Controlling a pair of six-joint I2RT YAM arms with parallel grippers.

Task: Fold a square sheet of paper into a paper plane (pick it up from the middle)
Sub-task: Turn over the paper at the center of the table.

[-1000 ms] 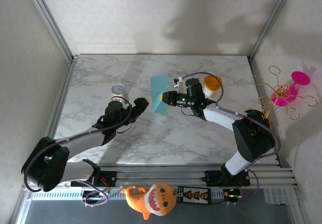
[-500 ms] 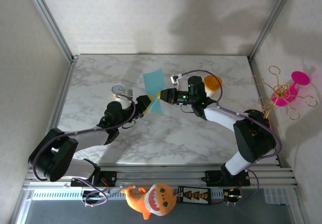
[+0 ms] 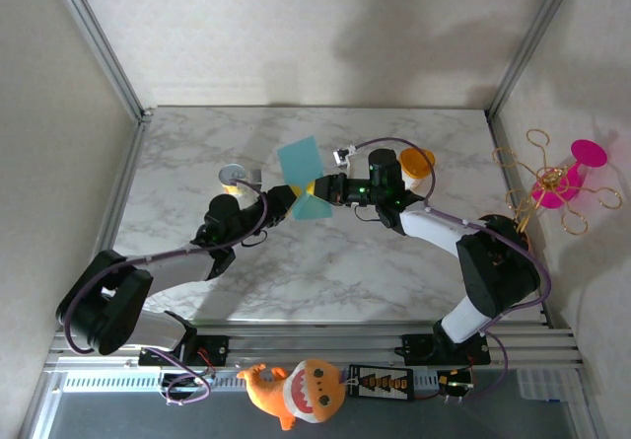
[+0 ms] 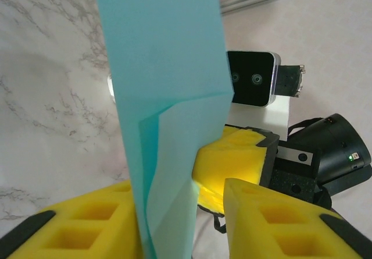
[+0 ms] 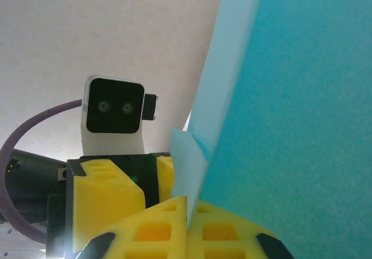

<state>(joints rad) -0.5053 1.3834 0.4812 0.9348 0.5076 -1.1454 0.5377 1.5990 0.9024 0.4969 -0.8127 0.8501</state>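
The teal-blue sheet of paper [image 3: 304, 177] hangs in the air over the middle of the marble table [image 3: 197, 143], standing on edge and partly folded, with a small flap [image 4: 174, 154] turned over. My right gripper [image 3: 318, 190] is shut on a pinched fold near its middle, and the paper [image 5: 279, 96] rises from between the yellow pads [image 5: 145, 230]. My left gripper [image 3: 289, 202] faces it from the left, open. Its fingers [image 4: 273, 218] straddle the paper [image 4: 163, 67], which lies against the left pad with a gap to the right one.
An orange cup [image 3: 417, 163] stands just behind the right arm. A small can [image 3: 233, 175] sits behind the left wrist. A pink and gold wire ornament [image 3: 557, 184] stands off the table's right edge. An orange plush toy [image 3: 294, 390] lies by the arm bases.
The right gripper carried the paper up and left and turned it. The left gripper rose to meet it, and its fingers now sit on either side of the paper.
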